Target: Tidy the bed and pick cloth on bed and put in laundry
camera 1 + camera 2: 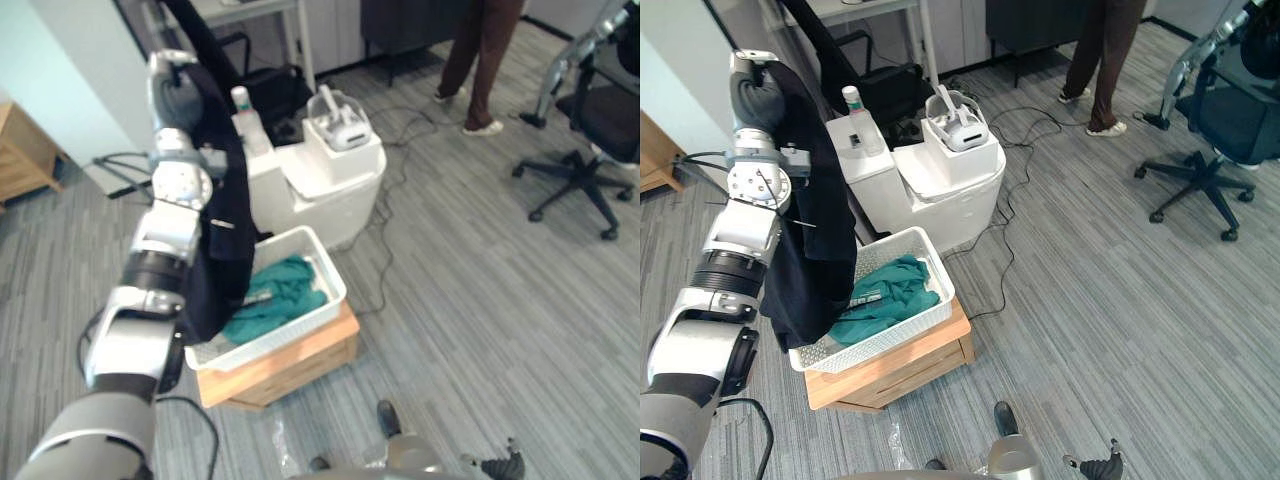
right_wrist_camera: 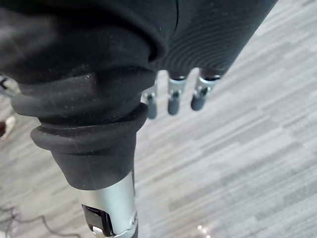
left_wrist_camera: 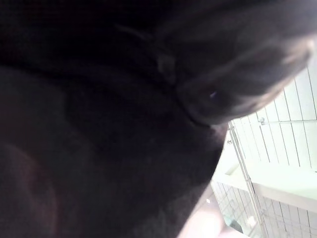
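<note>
Risk: black cloth draped over left hand (grip unreadable) may snag and miss white slatted plastic basket; right hand hangs slack-fingered.

Reaches up and forward with the left arm, elbow low, wrist uppermost. Lets the right hand hang low at the right, fingers straight and loose, gripping nothing.
</note>
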You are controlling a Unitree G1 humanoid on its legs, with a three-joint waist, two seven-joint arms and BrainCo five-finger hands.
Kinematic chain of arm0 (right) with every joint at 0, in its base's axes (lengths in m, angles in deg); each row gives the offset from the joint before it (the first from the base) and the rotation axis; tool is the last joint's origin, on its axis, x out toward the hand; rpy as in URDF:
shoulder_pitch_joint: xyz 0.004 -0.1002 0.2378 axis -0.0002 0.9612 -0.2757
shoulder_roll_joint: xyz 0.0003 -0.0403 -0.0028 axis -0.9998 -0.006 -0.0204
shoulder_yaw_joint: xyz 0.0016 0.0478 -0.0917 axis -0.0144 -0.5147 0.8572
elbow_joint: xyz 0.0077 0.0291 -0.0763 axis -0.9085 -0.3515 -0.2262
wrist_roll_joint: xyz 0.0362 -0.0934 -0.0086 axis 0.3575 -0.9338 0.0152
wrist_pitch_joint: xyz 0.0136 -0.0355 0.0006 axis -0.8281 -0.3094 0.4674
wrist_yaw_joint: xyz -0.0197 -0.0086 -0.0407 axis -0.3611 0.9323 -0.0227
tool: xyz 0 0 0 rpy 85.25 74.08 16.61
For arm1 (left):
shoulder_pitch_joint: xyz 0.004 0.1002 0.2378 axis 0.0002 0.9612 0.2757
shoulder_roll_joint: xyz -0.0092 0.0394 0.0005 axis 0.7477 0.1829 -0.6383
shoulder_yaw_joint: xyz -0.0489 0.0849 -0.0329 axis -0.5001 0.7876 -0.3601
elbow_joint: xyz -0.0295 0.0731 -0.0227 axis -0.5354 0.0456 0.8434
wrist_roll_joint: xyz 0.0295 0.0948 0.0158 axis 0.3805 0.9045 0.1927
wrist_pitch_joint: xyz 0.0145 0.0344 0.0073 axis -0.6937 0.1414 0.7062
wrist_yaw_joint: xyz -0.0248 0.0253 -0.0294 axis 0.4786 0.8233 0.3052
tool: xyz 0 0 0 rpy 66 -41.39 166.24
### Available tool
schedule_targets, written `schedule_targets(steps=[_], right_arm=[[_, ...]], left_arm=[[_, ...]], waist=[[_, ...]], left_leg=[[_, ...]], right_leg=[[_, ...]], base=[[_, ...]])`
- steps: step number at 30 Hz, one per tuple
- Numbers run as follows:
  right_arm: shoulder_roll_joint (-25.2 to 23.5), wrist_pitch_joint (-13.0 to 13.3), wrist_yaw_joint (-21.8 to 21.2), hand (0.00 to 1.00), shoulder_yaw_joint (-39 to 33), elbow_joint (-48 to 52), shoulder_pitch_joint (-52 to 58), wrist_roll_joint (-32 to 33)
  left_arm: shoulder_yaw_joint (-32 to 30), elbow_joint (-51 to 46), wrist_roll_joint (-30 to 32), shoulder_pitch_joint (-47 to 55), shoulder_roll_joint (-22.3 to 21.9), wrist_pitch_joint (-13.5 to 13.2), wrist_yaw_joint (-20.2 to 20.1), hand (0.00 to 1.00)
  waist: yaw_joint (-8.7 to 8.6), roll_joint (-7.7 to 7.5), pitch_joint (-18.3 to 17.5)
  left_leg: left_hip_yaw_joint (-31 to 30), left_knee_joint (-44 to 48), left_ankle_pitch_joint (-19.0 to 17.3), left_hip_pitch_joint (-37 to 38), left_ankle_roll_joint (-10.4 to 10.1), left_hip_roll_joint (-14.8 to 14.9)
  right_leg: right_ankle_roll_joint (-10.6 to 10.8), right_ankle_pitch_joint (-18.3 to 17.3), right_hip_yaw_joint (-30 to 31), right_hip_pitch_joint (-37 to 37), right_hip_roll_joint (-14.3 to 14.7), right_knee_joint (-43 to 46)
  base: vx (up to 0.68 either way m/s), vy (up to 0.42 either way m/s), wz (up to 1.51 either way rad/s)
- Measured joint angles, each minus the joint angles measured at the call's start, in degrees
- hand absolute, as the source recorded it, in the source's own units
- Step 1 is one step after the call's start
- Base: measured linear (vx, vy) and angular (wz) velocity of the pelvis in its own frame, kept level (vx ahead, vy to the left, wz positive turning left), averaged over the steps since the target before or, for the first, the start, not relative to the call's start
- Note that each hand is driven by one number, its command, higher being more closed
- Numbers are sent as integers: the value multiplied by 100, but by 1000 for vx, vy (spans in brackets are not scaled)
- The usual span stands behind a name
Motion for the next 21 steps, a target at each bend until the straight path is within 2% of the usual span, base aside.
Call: schedule_targets(steps=[4, 6, 11, 14, 18, 20, 21], right_arm=[[3, 31, 4, 0, 48, 42, -35, -1], [2, 33, 13, 0, 91, 41, -77, -1], [-1, 37, 42, 0, 210, 31, -205, 0], [24, 40, 110, 0, 314, 14, -287, 2], [21, 68, 161, 0, 481, -86, -290, 1], [48, 103, 163, 0, 547, -89, -295, 0], [56, 103, 163, 0, 558, -92, -306, 0]], left_arm=[[105, -512, 0, 621, -515, -10, -111, 100], [181, -855, -3, 1095, -759, -27, -117, 100], [291, -1086, -2, 1889, -1139, -38, -311, 100], [268, -1097, -2, 2467, -1195, -43, -367, 100], [192, -1096, 2, 3027, -1195, -41, -373, 100], [-87, -1091, 18, 3169, -1183, -41, -385, 100], [-184, -1085, 34, 3193, -1166, -42, -385, 100]], waist=[[-152, 139, 238], [-157, 210, 346], [-142, 244, 523], [-132, 251, 604], [46, 260, 608], [174, 262, 609], [180, 262, 609]], left_leg=[[153, 5, -20, -31, -24, 15], [240, 40, -66, -112, -22, 36], [289, 129, -103, -224, -35, 78], [238, 200, -117, -284, -36, 110], [164, 260, -122, -350, -45, 162], [124, 302, -121, -418, -44, 178], [108, 307, -121, -427, -44, 180]], right_leg=[[-4, 14, 123, -88, 36, 1], [-7, 42, 207, -202, 76, 3], [-9, 43, 239, -316, 108, 46], [-10, 43, 177, -318, 108, 49], [-13, 41, 63, -319, 123, 48], [-23, 41, -2, -340, 115, 49], [-23, 41, -20, -340, 113, 50]], base=[[-30, -24, -19], [-40, -21, -24], [-32, -27, -7], [-37, -28, 9], [-46, -41, 14], [-62, -42, 16], [-51, -33, 10]])
